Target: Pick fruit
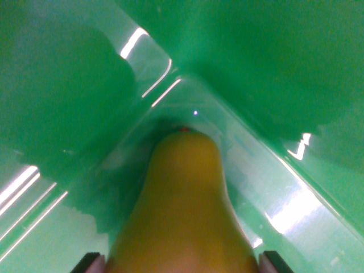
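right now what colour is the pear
Yellow, a mustard shade, with a small reddish tip; the pear shows in the wrist view.
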### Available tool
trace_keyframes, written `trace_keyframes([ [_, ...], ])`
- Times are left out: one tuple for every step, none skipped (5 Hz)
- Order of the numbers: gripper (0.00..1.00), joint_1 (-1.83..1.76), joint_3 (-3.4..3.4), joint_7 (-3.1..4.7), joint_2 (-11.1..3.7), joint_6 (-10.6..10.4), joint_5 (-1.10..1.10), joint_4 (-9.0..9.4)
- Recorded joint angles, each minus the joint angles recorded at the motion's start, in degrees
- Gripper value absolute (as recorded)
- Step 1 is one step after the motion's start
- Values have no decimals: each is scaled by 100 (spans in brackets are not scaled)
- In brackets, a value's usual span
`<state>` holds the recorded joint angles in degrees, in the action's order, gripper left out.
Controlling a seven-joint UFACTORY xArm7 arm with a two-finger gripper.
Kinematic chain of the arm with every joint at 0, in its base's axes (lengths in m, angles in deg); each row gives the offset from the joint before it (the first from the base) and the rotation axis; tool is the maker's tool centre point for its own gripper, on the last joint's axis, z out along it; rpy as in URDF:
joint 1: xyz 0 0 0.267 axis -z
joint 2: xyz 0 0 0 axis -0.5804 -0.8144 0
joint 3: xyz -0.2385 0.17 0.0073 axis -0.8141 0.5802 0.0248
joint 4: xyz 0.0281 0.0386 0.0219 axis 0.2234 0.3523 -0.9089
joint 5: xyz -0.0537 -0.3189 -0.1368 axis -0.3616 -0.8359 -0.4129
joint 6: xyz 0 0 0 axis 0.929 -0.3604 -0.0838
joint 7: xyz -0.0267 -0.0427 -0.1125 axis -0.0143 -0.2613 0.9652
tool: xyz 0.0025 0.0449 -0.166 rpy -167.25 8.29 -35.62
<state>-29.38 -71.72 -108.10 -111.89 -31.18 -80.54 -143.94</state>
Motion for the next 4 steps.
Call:
trace_keyframes([
  [100, 0, 0, 0, 0, 0, 0, 0],
  [100, 0, -1, 0, 8, 26, -1, -19],
  [100, 0, -1, 0, 8, 26, -1, -19],
  [100, -1, -2, 0, 27, 93, -3, -66],
])
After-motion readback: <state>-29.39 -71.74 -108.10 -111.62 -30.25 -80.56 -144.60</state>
